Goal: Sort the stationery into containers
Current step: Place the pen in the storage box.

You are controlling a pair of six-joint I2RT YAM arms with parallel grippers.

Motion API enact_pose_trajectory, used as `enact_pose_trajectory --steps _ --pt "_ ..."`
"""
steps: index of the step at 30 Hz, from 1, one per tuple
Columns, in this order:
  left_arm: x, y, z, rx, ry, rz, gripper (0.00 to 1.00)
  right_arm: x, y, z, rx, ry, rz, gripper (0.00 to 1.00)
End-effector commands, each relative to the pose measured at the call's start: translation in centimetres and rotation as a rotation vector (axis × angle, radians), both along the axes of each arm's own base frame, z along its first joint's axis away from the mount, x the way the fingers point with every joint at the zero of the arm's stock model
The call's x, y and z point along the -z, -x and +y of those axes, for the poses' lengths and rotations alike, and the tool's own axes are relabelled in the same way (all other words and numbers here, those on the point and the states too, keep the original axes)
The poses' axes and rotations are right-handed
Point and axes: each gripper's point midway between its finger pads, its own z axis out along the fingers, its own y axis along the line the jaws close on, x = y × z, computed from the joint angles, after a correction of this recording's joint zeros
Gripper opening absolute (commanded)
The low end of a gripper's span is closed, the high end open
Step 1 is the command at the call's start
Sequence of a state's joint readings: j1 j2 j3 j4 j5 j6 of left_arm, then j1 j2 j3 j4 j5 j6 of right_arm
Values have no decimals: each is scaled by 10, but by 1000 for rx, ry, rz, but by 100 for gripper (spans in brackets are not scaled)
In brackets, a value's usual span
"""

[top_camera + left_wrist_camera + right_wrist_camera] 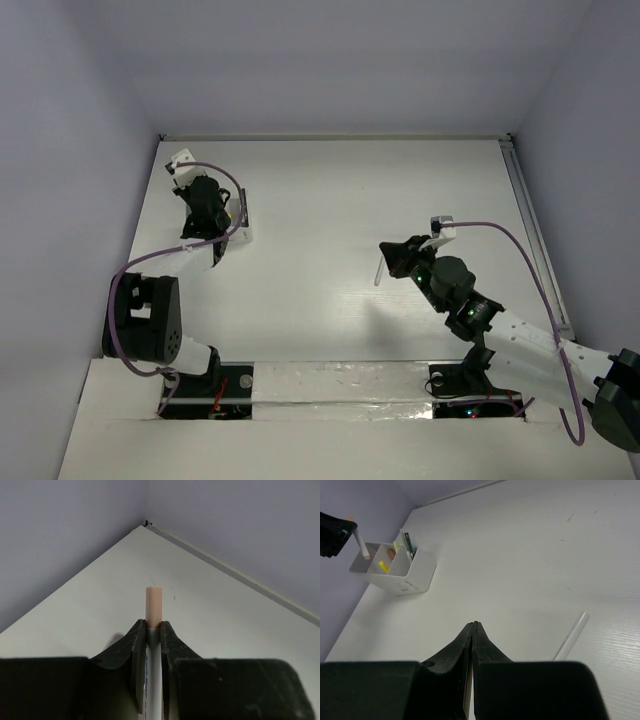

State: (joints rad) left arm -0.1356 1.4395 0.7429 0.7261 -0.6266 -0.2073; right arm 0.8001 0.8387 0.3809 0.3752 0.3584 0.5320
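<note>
Partly done, judging by the tray (402, 577) at ten o'clock on the bench (330, 190). Already inside: a yellow marker (383, 566), an orange one (391, 553) and dark green pens (408, 542) standing up. Pinched between the jaws of the left gripper (153, 628), tip at or just over the tray's nine o'clock compartment, not yet released: a white pen with a peach end (154, 602). Left to sort: a loose white pen (572, 636) flat on the bench, at four o'clock of the right gripper (474, 625), jaws pressed together. Faint blue print on the held barrel, too blurred to read; small mark on the tray front, likewise.
</note>
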Motion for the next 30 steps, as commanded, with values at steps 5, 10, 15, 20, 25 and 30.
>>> enact_pose_trajectory --steps 5,10,15,20,25,30 --pt "-2 -9 -7 27 -42 -46 0 -34 -3 7 -9 -72 -61 6" --pt "5 -7 -19 48 -56 -41 0 -32 -4 7 -1 -68 -58 6" --pt "3 0 -26 38 -90 -46 0 -31 -4 8 -4 -67 -54 6" --pt "11 1 -28 19 -132 -8 0 -32 -4 6 0 -67 -57 6" --pt "12 -2 -28 14 -133 7 0 -34 -3 5 2 -71 -63 6" --pt "15 -11 -29 4 -134 44 0 -36 -3 3 6 -75 -66 6"
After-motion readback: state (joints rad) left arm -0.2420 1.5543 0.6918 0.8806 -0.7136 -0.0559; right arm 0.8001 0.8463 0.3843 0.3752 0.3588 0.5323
